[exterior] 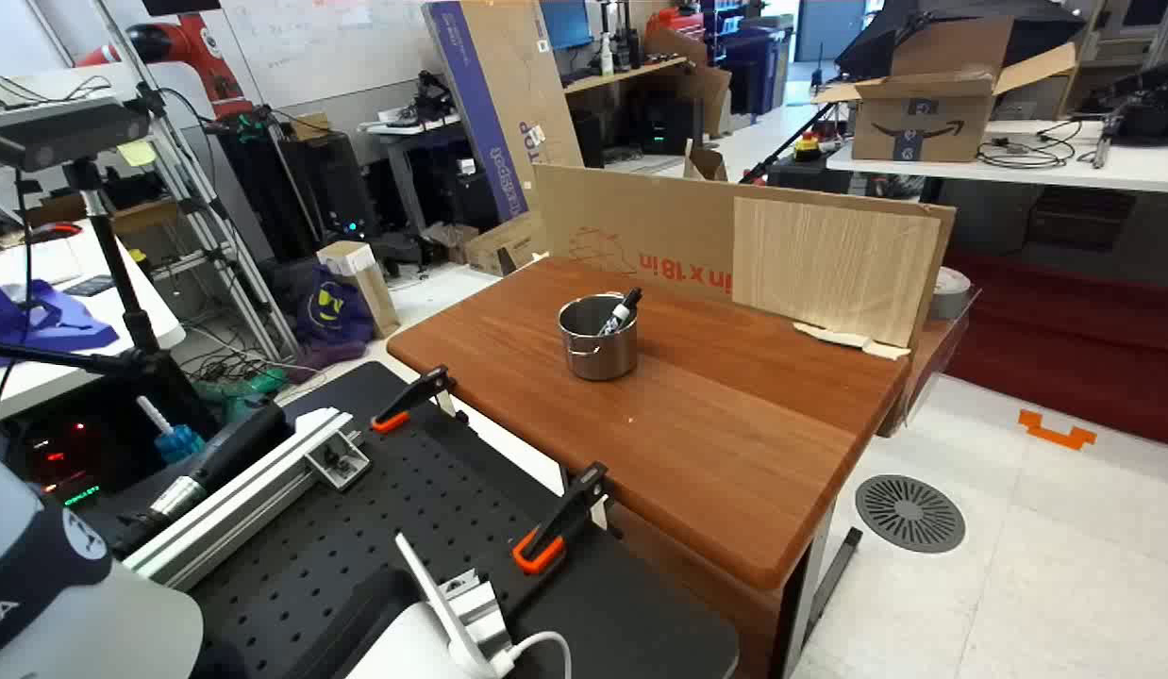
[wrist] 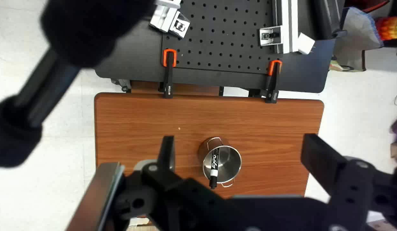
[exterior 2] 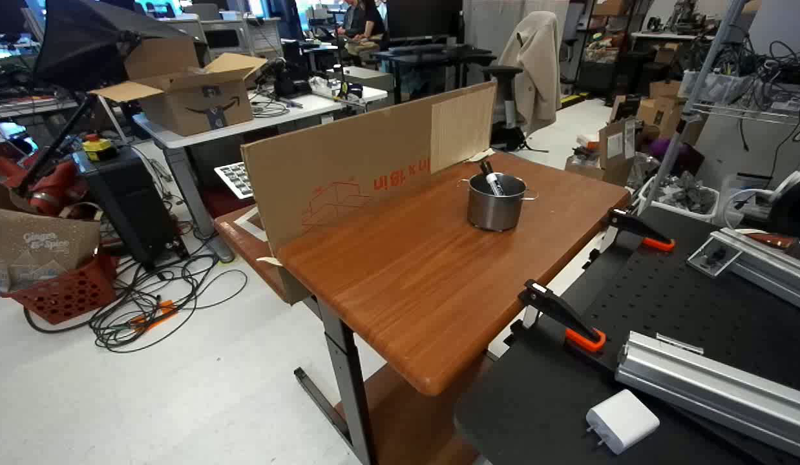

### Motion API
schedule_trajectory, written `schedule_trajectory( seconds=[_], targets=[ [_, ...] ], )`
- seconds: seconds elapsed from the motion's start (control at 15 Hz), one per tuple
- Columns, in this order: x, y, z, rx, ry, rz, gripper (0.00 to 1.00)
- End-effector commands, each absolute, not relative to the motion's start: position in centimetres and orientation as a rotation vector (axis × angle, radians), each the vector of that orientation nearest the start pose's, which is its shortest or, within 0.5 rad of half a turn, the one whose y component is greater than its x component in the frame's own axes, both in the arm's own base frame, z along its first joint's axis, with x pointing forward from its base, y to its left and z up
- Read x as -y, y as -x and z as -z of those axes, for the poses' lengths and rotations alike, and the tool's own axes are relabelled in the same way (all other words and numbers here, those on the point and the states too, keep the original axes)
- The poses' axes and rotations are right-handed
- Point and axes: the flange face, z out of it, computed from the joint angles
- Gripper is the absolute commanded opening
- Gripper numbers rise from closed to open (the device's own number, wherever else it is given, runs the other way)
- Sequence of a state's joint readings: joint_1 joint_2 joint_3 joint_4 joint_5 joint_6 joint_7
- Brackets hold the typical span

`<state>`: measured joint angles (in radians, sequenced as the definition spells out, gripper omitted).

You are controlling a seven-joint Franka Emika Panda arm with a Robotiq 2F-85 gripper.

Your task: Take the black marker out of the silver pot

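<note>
Marker [wrist: 214, 163], black and white, one: inside pot [exterior: 598, 356], tilted, top end over far rim. Pot, steel, one: upright on counter [exterior: 716, 481]. Claw [wrist: 240, 155], one: released, jaws wide apart in wrist view. Cardboard [exterior 2: 374, 152], upright: far edge of counter. Clamps [exterior: 562, 516], two, black and orange: near edge.

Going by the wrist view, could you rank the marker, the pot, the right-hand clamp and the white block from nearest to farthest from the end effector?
From the end effector:
1. Pot and marker: too close to call; the marker leans inside the pot.
2. Right-hand clamp: up and to the right of the pot.
3. White block: farther up and right, beside the metal bar.
</note>
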<state>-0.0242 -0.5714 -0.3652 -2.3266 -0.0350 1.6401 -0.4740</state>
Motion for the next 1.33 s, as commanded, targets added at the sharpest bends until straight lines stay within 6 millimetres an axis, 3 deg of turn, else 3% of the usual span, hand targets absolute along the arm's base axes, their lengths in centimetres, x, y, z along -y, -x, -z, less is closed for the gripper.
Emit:
schedule_trajectory(
  seconds=[0.0,0.33,0.53,1.0,1.27],
  targets=[
    [16.1,-33.9,-52.3,0.231,2.928,-0.102,1.00],
    [13.5,-36.1,-50.6,0.159,2.898,-0.137,1.00],
    [11.6,-38.7,-49.0,0.066,2.866,-0.135,1.00],
    [6.7,-45.6,-43.1,-0.221,2.901,-0.024,1.00],
    [5.0,-48.3,-38.8,-0.327,2.945,-0.008,1.00]
  ],
)
